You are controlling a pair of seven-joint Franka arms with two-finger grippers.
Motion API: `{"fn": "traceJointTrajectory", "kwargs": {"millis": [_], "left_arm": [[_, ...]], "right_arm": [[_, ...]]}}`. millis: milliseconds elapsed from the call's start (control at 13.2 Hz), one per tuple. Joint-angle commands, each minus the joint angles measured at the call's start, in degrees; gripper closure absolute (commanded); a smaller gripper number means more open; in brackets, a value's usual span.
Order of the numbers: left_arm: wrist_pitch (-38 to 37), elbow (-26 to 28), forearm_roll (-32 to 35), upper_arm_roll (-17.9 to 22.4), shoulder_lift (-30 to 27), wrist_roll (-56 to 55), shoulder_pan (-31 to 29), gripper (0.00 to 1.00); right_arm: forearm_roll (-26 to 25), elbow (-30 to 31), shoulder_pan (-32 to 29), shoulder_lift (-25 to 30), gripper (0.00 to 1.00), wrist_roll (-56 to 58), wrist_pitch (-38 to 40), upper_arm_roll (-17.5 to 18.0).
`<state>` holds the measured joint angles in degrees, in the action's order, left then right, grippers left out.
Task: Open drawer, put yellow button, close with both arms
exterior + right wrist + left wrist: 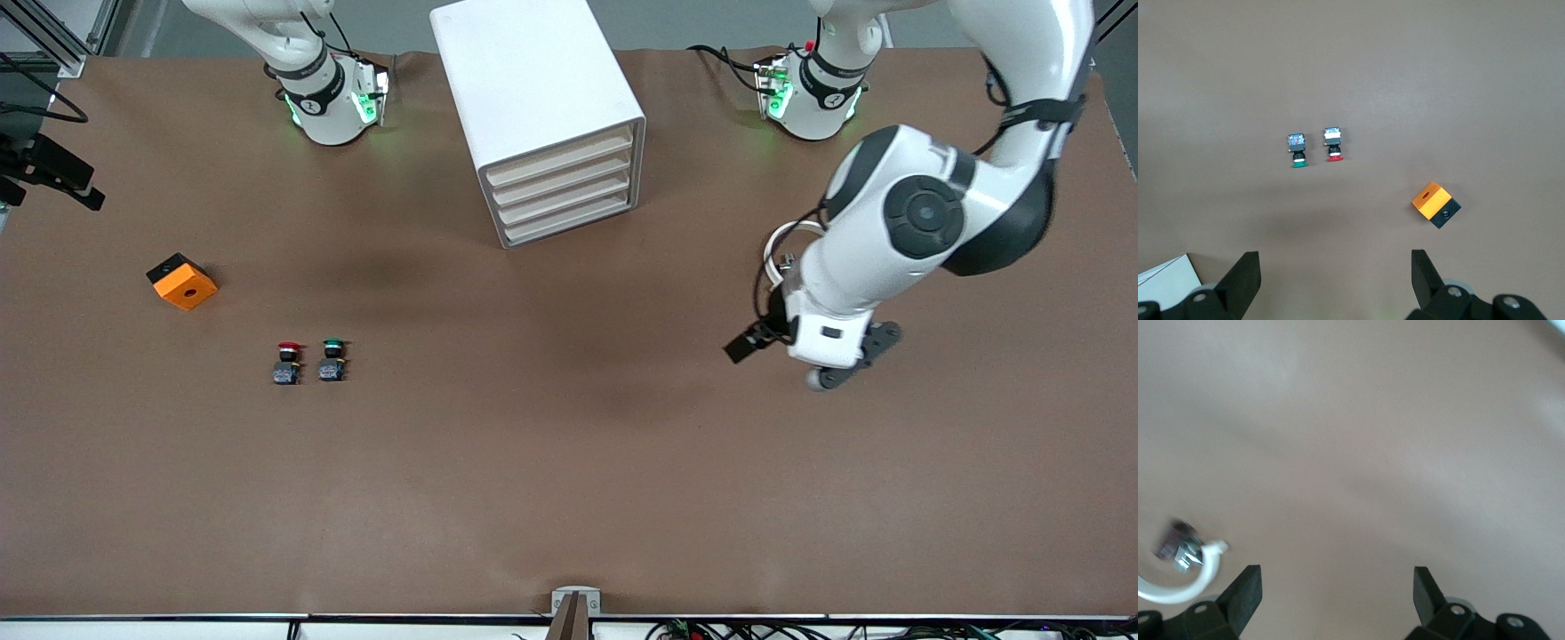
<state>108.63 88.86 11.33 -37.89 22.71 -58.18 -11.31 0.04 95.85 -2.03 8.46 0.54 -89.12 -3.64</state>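
Observation:
The white cabinet [533, 80] stands at the middle of the table between the arm bases. Its uppermost drawer [560, 149] is shut, like the three below it. The yellow button is not in view. My left gripper [822, 369] hangs over bare table toward the left arm's end; in the left wrist view [1338, 572] it is open and empty. My right gripper is at the left edge of the front view; in the right wrist view [1336, 257] it is open and empty, high over the table.
A red-capped button [286, 363] [1333, 144] and a green-capped button [332, 359] [1297, 149] lie side by side toward the right arm's end. An orange and black block [182, 281] [1435, 205] lies beside them, closer to the table's end.

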Motion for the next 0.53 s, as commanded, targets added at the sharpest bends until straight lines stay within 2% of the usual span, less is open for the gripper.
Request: {"fn": "traceJointTrajectory", "kwargs": {"millis": [0,455], "left_arm": [[-3.5,-0.7,3.0,-0.6,-2.7,6.3,-2.9,0.00],[-10.4,-0.6,1.9,-0.8,-11.1,25.3,-10.7,0.00]], "right_arm": [[1.0,1.8,-1.0,1.6,0.00,-0.3,-0.7,0.3],[1.1,1.8,-1.5,1.6,0.00,-0.2,-1.0,0.5]]}}
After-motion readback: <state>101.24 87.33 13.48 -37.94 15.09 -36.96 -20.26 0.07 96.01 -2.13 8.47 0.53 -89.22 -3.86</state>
